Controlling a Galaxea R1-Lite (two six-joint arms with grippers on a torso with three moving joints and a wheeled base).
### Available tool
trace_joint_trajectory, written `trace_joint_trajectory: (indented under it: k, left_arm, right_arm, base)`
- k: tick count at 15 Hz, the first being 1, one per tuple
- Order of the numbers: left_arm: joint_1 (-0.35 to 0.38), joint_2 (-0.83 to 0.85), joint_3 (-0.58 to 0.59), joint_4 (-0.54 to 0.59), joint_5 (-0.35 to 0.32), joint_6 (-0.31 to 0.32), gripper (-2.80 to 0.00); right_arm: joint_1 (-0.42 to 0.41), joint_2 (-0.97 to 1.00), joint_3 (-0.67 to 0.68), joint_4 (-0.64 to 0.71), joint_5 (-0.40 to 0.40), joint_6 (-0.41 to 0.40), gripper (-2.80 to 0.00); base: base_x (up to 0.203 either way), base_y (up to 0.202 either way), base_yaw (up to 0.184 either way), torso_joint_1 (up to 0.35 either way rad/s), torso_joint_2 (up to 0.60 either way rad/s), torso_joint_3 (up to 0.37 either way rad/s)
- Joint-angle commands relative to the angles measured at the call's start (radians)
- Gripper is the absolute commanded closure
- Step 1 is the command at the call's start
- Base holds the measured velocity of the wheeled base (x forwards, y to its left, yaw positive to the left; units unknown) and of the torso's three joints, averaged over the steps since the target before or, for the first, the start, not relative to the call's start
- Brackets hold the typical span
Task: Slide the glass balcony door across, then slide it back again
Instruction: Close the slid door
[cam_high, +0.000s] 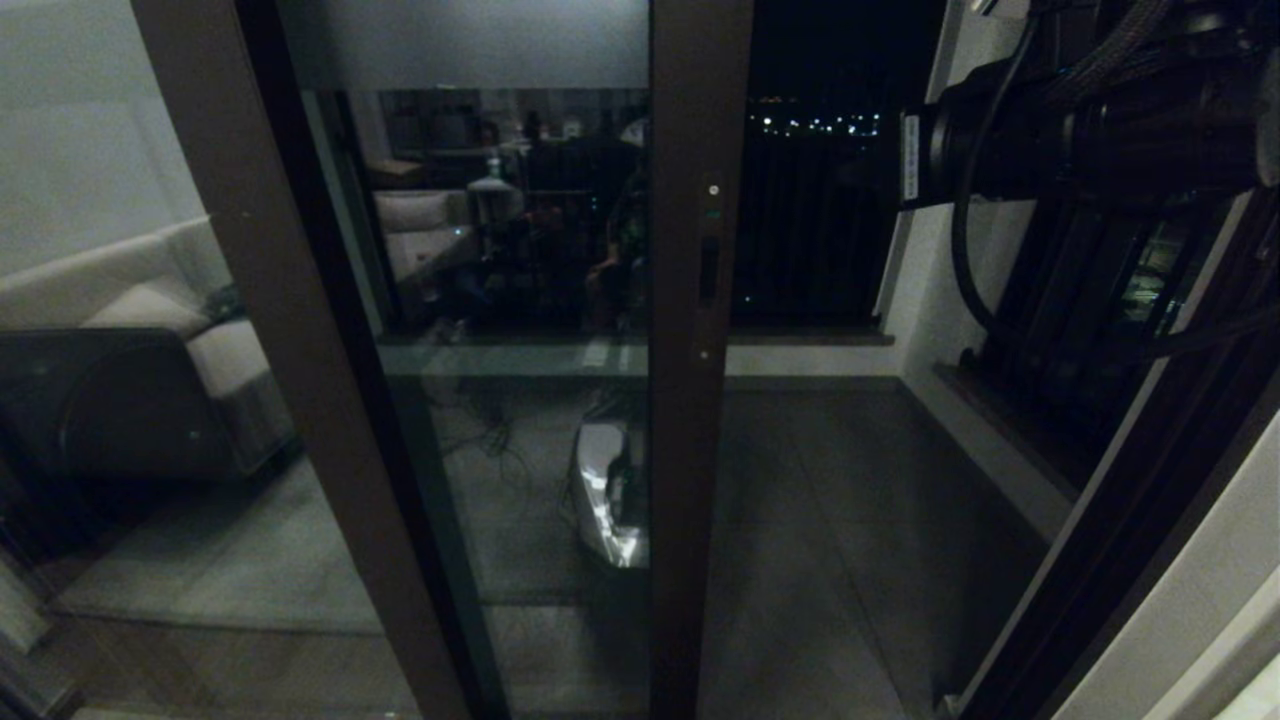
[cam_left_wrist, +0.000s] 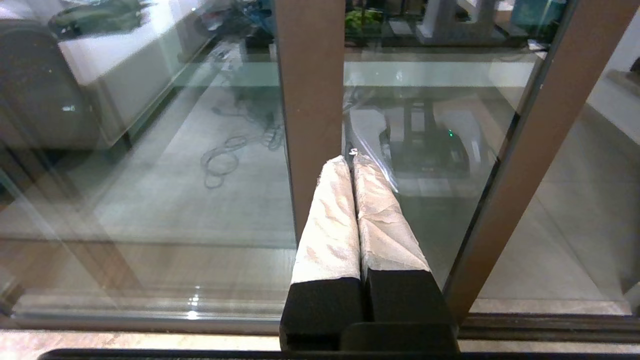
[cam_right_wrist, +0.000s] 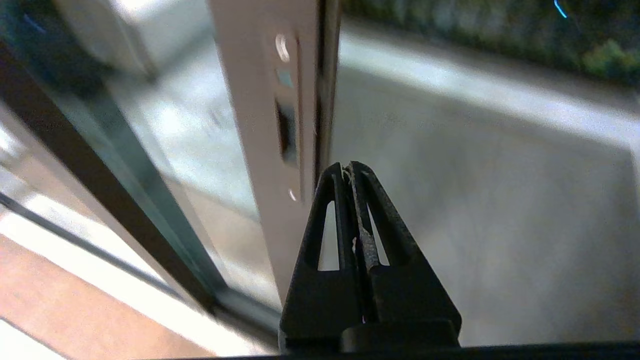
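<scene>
Glass balcony door (cam_high: 520, 330) part-way across, its handle stile (cam_high: 697, 300) mid-opening, bare balcony floor (cam_high: 830, 520) to the stile's right. Right gripper (cam_right_wrist: 348, 170) clenched, empty, tips just beside the stile edge near the recessed handle slot (cam_right_wrist: 287, 132); contact w/ stile unclear. Right arm (cam_high: 1080, 130) high, well right of stile. Left gripper (cam_left_wrist: 350, 162) parked, taped fingers (cam_left_wrist: 330, 215) pressed together, low by a plain brown post (cam_left_wrist: 310, 100).
</scene>
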Motion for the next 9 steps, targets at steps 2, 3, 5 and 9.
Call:
trace_joint_trajectory:
  k: [2, 3, 5, 9]
  left_arm:
    - [0.0, 0.001, 0.002, 0.0, 0.0, -0.001, 0.0]
    - [0.0, 0.001, 0.002, 0.0, 0.0, -0.001, 0.0]
    - [0.0, 0.001, 0.002, 0.0, 0.0, -0.001, 0.0]
    - [0.0, 0.001, 0.002, 0.0, 0.0, 0.001, 0.0]
  right_arm:
    - [0.116, 0.11, -0.054, 0.076, -0.084, -0.004, 0.0]
    - [0.143, 0.117, -0.054, 0.097, -0.116, -0.003, 0.0]
    - [0.158, 0.152, -0.06, 0.116, -0.129, -0.004, 0.0]
    - [0.153, 0.21, -0.117, 0.114, -0.205, 0.001, -2.8]
  base:
    - [0.0, 0.0, 0.0, 0.0, 0.0, 0.0]
    - [0.0, 0.0, 0.0, 0.0, 0.0, 0.0]
    - [0.0, 0.0, 0.0, 0.0, 0.0, 0.0]
    - [0.0, 0.0, 0.0, 0.0, 0.0, 0.0]
